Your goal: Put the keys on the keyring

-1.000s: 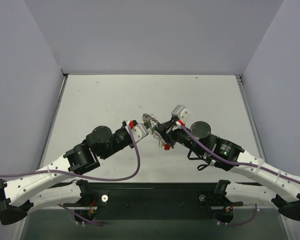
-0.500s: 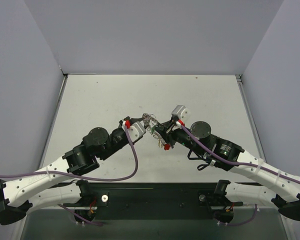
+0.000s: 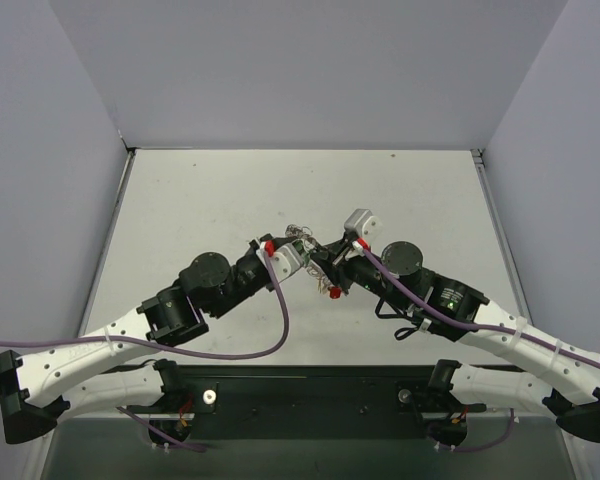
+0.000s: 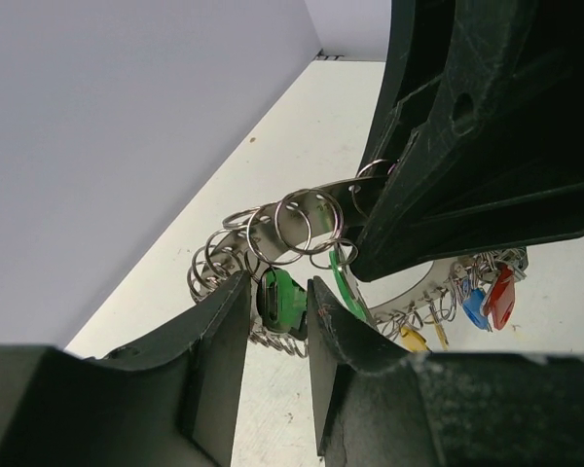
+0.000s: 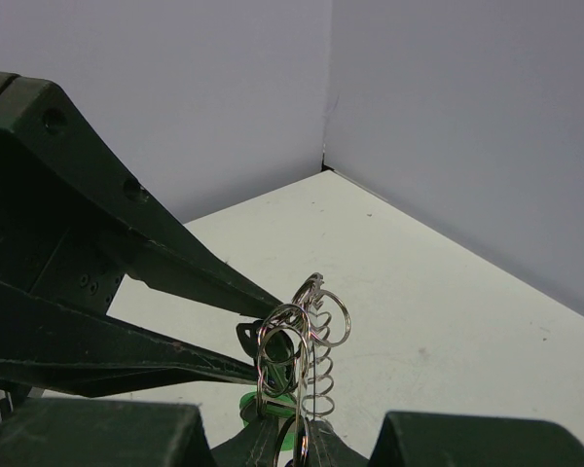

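The keyring (image 4: 302, 219) is a grey metal band strung with small split rings, held off the table. My right gripper (image 5: 297, 440) is shut on its band, and it fills the upper right of the left wrist view (image 4: 487, 126). A green key (image 4: 282, 297) hangs between the tips of my left gripper (image 4: 277, 292), whose jaws stand a little apart on either side of it. More keys dangle from the ring: another green one (image 4: 346, 282), a yellow one (image 4: 414, 338), a blue one (image 4: 474, 309) and a red one (image 4: 501, 297). In the top view both grippers meet at the keyring (image 3: 302, 238).
The white table (image 3: 400, 190) lies beneath, closed in by grey walls on the left, right and far sides. The two arms reach in from the near edge and meet at mid-table. A purple cable (image 3: 280, 320) loops off the left wrist.
My left gripper's jaws have widened around the green key. The left arm drew back slightly, then came forward to the ring again. The right arm and the keyring have stayed put.
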You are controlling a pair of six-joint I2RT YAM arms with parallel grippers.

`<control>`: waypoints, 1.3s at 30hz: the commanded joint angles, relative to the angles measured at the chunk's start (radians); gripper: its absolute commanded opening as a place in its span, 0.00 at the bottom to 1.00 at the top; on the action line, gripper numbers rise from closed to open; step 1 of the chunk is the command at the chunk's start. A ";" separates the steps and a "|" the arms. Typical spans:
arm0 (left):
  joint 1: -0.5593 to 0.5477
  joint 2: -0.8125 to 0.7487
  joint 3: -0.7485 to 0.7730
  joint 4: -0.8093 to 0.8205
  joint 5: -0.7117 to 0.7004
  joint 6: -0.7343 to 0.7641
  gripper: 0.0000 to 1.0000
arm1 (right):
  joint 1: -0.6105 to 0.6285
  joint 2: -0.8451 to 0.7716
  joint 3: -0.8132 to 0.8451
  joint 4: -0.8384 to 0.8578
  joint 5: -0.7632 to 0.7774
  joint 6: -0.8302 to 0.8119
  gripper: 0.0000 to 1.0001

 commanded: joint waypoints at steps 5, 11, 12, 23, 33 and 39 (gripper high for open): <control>-0.009 -0.016 0.007 0.122 -0.019 0.013 0.40 | -0.007 -0.023 0.003 0.106 -0.009 -0.002 0.00; -0.009 0.003 0.009 0.129 -0.019 0.025 0.27 | -0.007 -0.029 0.000 0.106 -0.009 -0.002 0.00; -0.009 0.007 0.010 0.126 -0.019 0.027 0.26 | -0.005 -0.029 0.000 0.106 -0.008 -0.003 0.00; -0.012 -0.014 0.001 0.102 -0.030 0.021 0.00 | -0.008 -0.031 -0.001 0.109 -0.009 -0.003 0.00; -0.031 -0.037 -0.010 0.062 -0.046 0.001 0.00 | -0.010 -0.025 0.003 0.115 -0.014 0.000 0.00; -0.039 -0.034 -0.016 0.037 -0.051 -0.019 0.00 | -0.011 -0.020 0.006 0.121 -0.017 0.003 0.00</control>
